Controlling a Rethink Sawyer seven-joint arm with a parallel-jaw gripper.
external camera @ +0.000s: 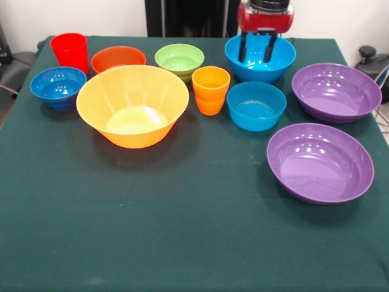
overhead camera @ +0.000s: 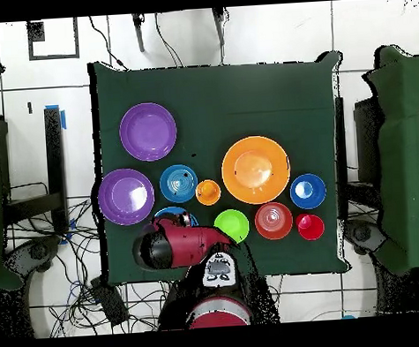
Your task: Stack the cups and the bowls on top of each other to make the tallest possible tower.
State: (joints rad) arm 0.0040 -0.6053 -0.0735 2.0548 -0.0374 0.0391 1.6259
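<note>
**Orange cups nested; gripper poised over the big blue bowl**

The gripper (external camera: pixel 256 48) hangs at the table's far side with its two dark fingers (external camera: pixel 244 48) apart and empty, their tips down inside the big blue bowl (external camera: pixel 260 61), apparently touching nothing. In the overhead view the red arm (overhead camera: pixel 178 246) covers most of that bowl.

Just in front of it sits the light-blue bowl (external camera: pixel 256 106), with the orange cups (external camera: pixel 211 90) beside that. The green bowl (external camera: pixel 179 59) and orange-red bowl (external camera: pixel 118 59) stand along the back row, the red cup (external camera: pixel 70 51) at its end. The yellow bowl (external camera: pixel 132 112) fills the middle, the dark-blue bowl (external camera: pixel 58 87) next to it. Two purple bowls (external camera: pixel 320 162) lie at the other side.

The two orange cups are nested; everything rests on the green cloth (external camera: pixel 182 231), upright, mouth up. By my reading the tower is barely started: most stacking remains.
</note>
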